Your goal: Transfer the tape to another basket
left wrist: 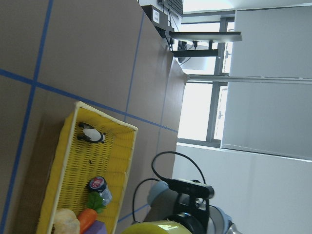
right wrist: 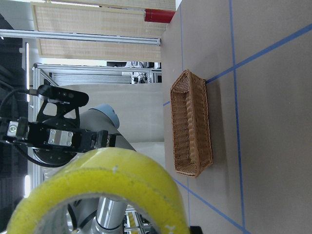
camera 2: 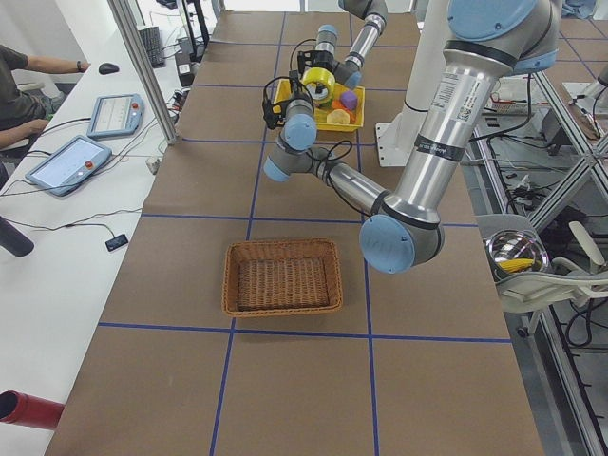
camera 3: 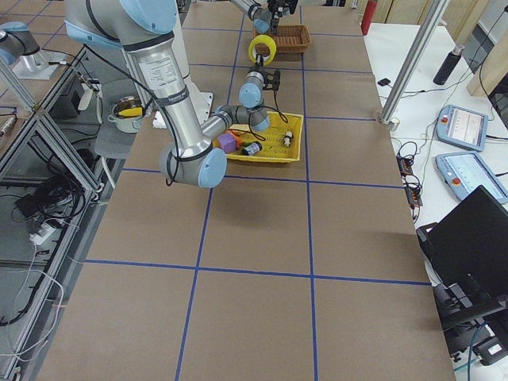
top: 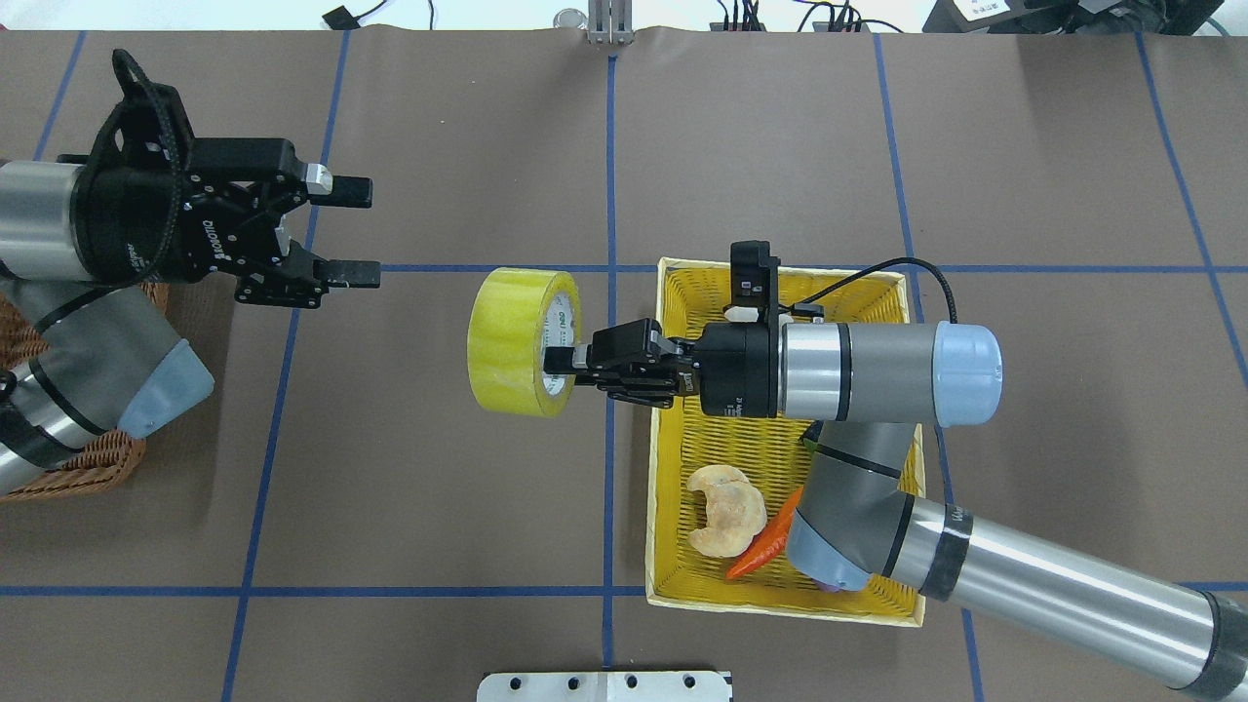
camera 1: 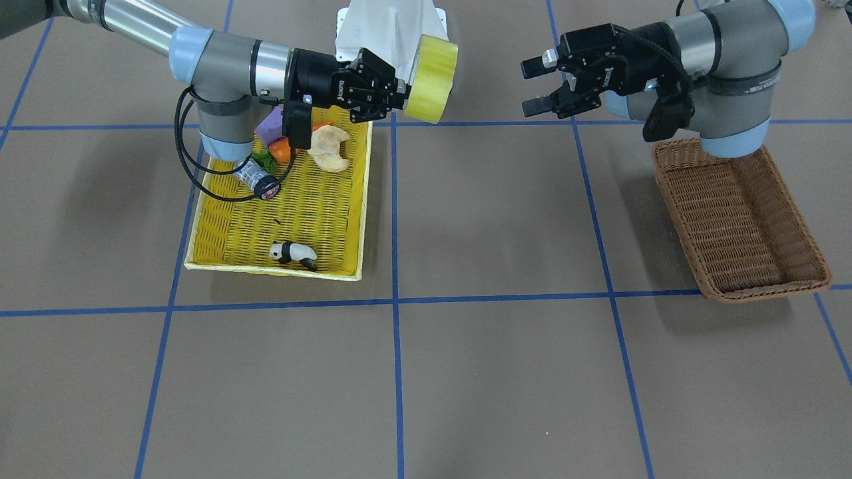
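The tape (top: 509,341), a wide yellow roll with a pale core, is held in the air over the table's middle, between the two baskets. My right gripper (top: 558,359) is shut on the tape's rim, reaching out sideways from over the yellow basket. The roll also shows in the front view (camera 1: 432,78) and fills the right wrist view (right wrist: 97,190). My left gripper (top: 373,234) is open and empty, pointing at the tape, a short gap away. The brown wicker basket (camera 1: 739,219) lies empty, partly under my left arm; it also shows in the right wrist view (right wrist: 192,126).
The yellow basket (camera 1: 219,219) under my right arm holds a panda figure (camera 1: 293,253), a small can (camera 1: 258,179), a carrot (camera 1: 283,150), a purple block (camera 1: 269,124) and a bread piece (camera 1: 331,148). The robot's white base (camera 1: 393,26) stands behind.
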Available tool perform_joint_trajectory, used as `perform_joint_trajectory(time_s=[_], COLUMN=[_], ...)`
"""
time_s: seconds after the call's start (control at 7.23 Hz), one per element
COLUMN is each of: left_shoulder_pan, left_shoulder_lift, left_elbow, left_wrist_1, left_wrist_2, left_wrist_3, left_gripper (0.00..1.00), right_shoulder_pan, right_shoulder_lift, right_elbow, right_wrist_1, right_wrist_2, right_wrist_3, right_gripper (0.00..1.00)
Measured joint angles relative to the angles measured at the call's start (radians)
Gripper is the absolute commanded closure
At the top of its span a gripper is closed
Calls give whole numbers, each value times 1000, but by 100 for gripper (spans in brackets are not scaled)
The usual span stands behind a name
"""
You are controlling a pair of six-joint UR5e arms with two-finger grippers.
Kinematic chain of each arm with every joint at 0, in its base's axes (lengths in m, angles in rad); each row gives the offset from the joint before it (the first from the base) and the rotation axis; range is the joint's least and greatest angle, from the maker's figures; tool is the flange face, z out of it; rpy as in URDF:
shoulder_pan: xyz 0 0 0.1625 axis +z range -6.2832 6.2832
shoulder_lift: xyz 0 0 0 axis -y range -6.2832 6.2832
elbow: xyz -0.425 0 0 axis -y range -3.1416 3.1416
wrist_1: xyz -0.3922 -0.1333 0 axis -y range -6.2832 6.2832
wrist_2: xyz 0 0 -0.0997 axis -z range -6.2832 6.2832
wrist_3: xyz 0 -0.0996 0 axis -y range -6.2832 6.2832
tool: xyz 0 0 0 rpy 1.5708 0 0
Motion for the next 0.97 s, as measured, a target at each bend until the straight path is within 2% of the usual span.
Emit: perform_joint_trajectory(time_s=[0.28, 0.97], left_shoulder_pan=[58, 115], left_shoulder_lift=[-21, -41], left_elbow=[0, 56], left_wrist_1=[-31, -154], left_wrist_2=[50, 58], left_wrist_3=[-18, -19], left_gripper=[3, 5], right_shoulder_pan=[-3, -9], right_shoulder_lift=[26, 43], right_elbow=[-28, -31], right_wrist_1=[31, 35], right_wrist_2=[21, 45], right_wrist_3=[31, 55], right_gripper=[100, 100])
